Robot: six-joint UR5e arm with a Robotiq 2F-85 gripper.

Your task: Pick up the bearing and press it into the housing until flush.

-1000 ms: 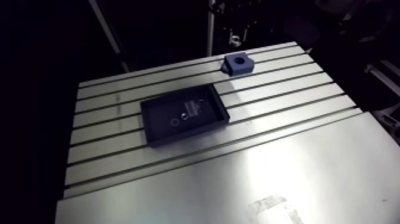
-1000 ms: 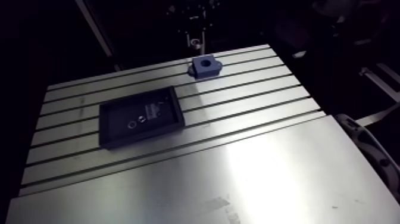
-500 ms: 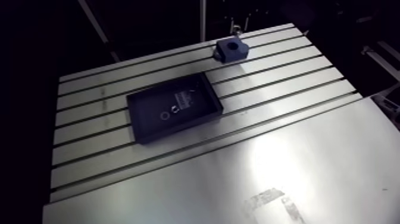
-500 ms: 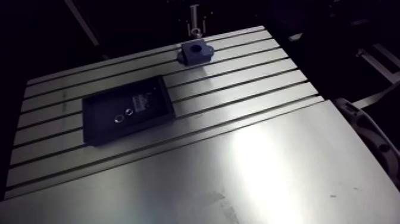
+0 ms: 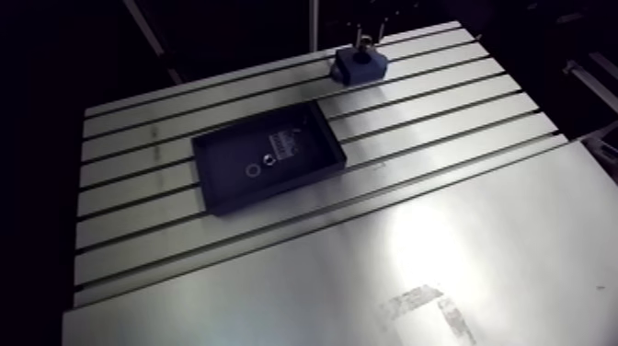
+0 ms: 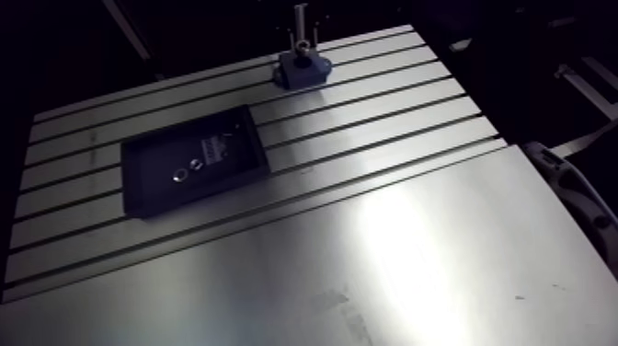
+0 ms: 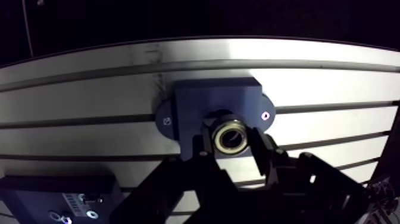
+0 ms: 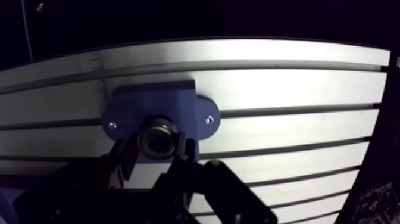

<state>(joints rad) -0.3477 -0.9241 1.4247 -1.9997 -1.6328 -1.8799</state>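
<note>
Wrist view: my hand [image 7: 231, 144] is clamped on the bearing [image 7: 231, 137], one finger [image 7: 204, 146] on each side of its outer ring, the steel ring face-on to the camera; right under it sits the blue housing [image 7: 202, 101], and the bearing covers most of the dark bore, a sliver of which shows past its rim; whether the ring has touched the bore mouth I cannot tell from here. In the arm view the housing stands close to the far edge of the bench [image 5: 478, 230], with the hand coming down onto it; the black tray [image 5: 225, 184] lies well apart, nearer the left edge, and plays no part now.

I judge the pick done and the insertion step in hand; nothing is flush yet. The next move calls for centring the ring over the bore, keeping it square to the housing face, then a straight slow push down; a tilted ring would likely jam, so I would watch for the sliver of bore closing evenly; the fingers flank the ring and may meet the housing top before it seats.
</note>
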